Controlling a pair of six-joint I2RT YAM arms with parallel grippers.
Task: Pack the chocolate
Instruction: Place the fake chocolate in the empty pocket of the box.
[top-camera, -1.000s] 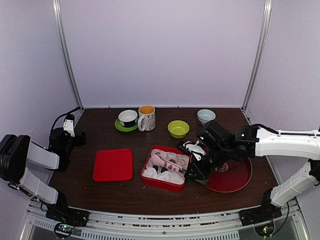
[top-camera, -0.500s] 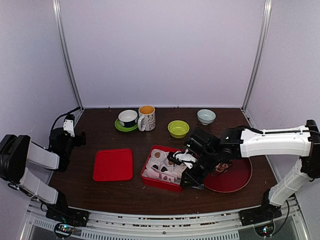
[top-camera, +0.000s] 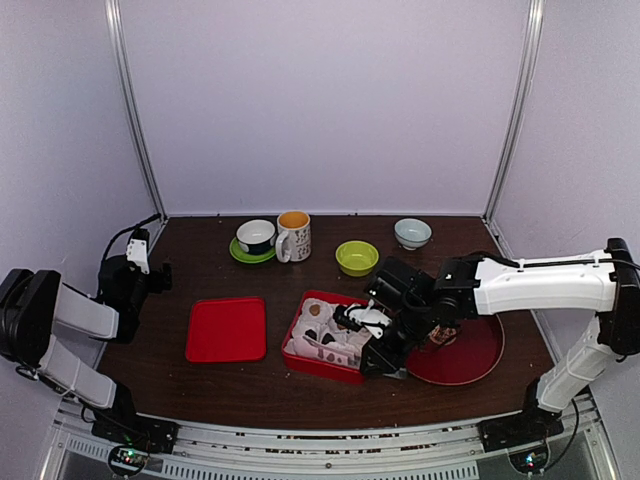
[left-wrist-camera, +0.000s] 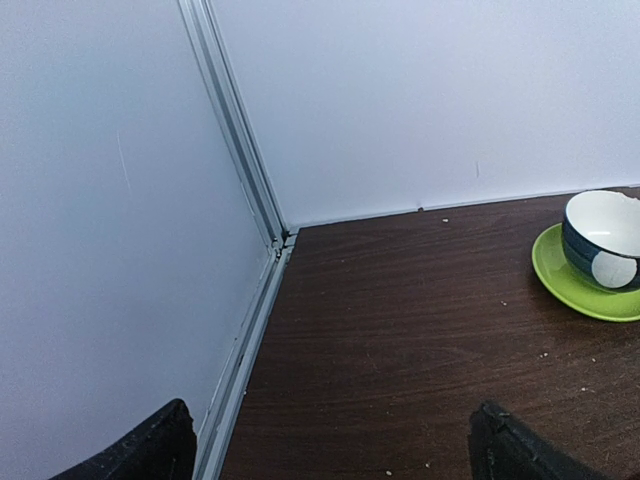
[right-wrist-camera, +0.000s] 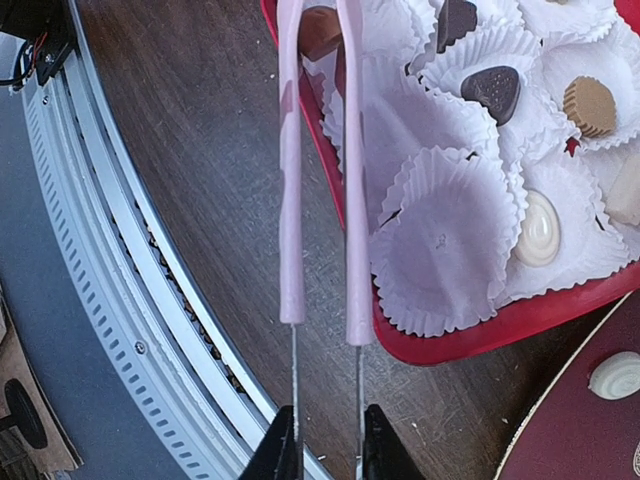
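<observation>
The right gripper (right-wrist-camera: 320, 452) is clenched on the thin metal stems of the pink tongs (right-wrist-camera: 291, 200), with one finger on each side. The tongs reach straight ahead of it, their two arms close together. At their far end a brown chocolate (right-wrist-camera: 318, 30) shows between the arms, but I cannot tell if it is really pinched.

Just to the right of the tongs, seen from this wrist, lies the red box (right-wrist-camera: 470, 340), lined with white paper cups (right-wrist-camera: 440, 240). Among the cups there are a white oval chocolate (right-wrist-camera: 538, 228), a dark pointed chocolate (right-wrist-camera: 492, 90) and a tan ridged chocolate (right-wrist-camera: 588, 105). Near the gripper's right side, just beside the box, is the dark red plate (right-wrist-camera: 570, 430), and a small white chocolate (right-wrist-camera: 612, 375) lies on it.

The left gripper (left-wrist-camera: 330, 455) is far from the box, with its fingers spread wide and nothing between them. Ahead of it and to its right a blue and white cup (left-wrist-camera: 600, 240) stands on a green saucer (left-wrist-camera: 565, 285).
</observation>
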